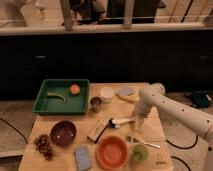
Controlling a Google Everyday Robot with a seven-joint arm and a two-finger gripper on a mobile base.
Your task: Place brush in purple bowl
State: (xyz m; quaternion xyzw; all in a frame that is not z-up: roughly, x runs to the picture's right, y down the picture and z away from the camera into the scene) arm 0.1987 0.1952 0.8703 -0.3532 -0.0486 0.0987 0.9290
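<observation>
The brush (121, 121) lies flat near the middle of the wooden table (95, 162), white handle pointing right, dark head at the left by the tan-and-dark block (98, 131). My gripper (138, 121) hangs straight down from the white arm at the handle's right end, at or just above it. The purple bowl (63, 133) sits at the table's left front, well to the left of the brush and gripper.
An orange-red bowl (112, 151) and a green cup (139, 152) stand at the front, with a metal fork (142, 142) behind them. A green tray (50, 95) holds an orange and a green item. Grapes (44, 146), a blue sponge (83, 157), a metal can (95, 103) and a white cup (107, 94) also stand here.
</observation>
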